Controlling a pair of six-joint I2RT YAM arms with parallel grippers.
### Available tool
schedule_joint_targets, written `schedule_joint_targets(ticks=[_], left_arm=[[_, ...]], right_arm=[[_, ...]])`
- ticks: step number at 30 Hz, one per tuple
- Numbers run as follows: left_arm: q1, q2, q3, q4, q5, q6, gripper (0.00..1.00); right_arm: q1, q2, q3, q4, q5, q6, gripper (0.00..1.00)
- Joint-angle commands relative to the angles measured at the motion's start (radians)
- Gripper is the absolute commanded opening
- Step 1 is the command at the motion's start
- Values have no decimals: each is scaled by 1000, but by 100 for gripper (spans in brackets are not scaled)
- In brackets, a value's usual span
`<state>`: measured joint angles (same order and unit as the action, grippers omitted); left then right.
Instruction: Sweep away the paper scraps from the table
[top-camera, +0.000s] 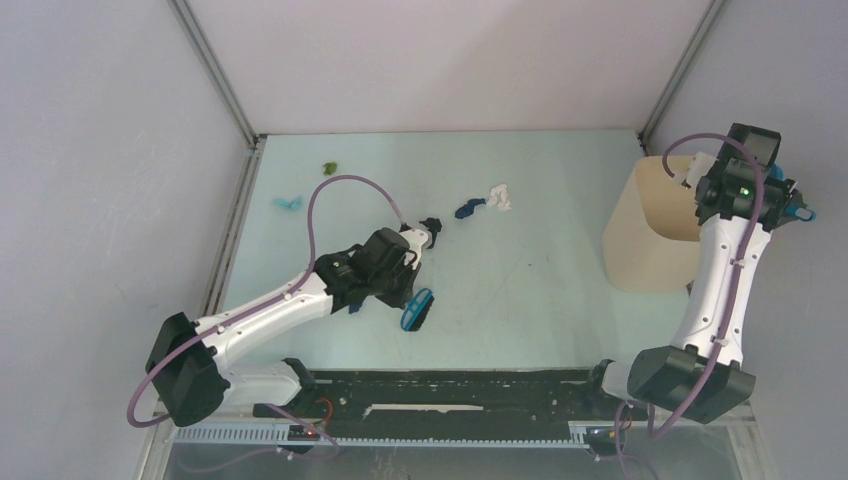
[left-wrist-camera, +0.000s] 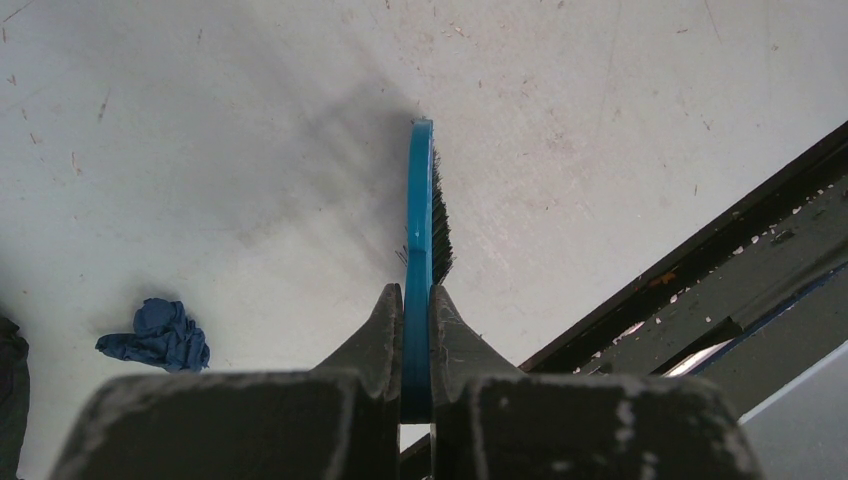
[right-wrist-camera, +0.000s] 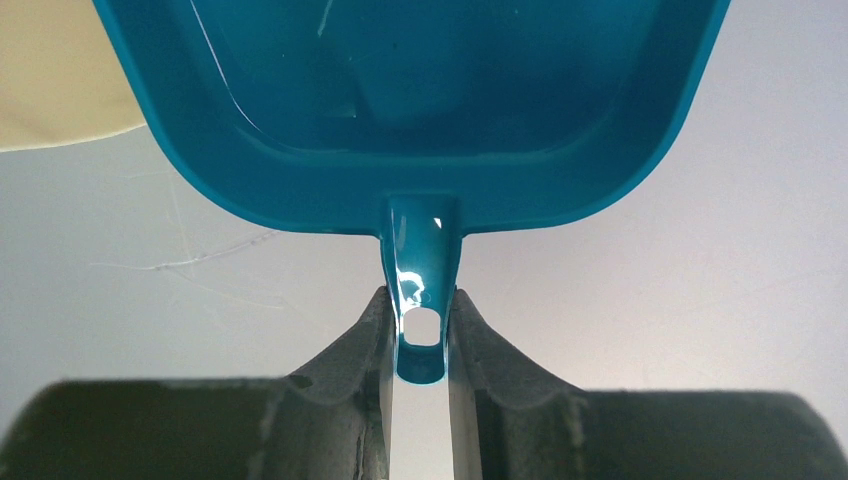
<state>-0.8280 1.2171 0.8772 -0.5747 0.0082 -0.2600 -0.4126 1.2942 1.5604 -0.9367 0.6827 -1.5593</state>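
Paper scraps lie on the far half of the table (top-camera: 540, 290): a green wad (top-camera: 328, 168), a cyan wad (top-camera: 288, 203), a dark navy wad (top-camera: 430, 224), a blue wad (top-camera: 469, 208) and a white wad (top-camera: 499, 196). My left gripper (top-camera: 405, 288) is shut on the blue hand brush (top-camera: 417, 309), just near of the navy wad. In the left wrist view the gripper (left-wrist-camera: 417, 300) pinches the brush (left-wrist-camera: 428, 210) edge-on, with the blue wad (left-wrist-camera: 158, 335) at lower left. My right gripper (right-wrist-camera: 420, 312) is shut on the handle of the blue dustpan (right-wrist-camera: 420, 100), held up beside the bin.
A tall cream bin (top-camera: 650, 235) stands at the right of the table and also shows in the right wrist view (right-wrist-camera: 50, 80). A dark metal rail (top-camera: 450, 395) runs along the near edge, also in the left wrist view (left-wrist-camera: 720, 290). Walls close in the left, far and right sides.
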Motion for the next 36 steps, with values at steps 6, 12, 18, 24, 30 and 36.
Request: schedule_joint_targets(ticks=[6, 12, 18, 24, 30, 36], left_arm=[[8, 12, 22, -37, 22, 15, 0], [9, 16, 23, -34, -4, 10, 0], [18, -20, 9, -4, -66, 13, 0], [21, -14, -6, 10, -102, -5, 0], [21, 12, 4, 23, -74, -5, 0], [20, 37, 12, 22, -66, -1, 0]], right_arm=[[289, 86, 436, -344, -196, 428, 0], [592, 69, 233, -402, -343, 650, 0], [701, 49, -271, -247, -659, 705, 0], [693, 109, -452, -90, -913, 728, 8], [692, 116, -596, 109, -953, 728, 32], [672, 184, -660, 220, -975, 741, 36]])
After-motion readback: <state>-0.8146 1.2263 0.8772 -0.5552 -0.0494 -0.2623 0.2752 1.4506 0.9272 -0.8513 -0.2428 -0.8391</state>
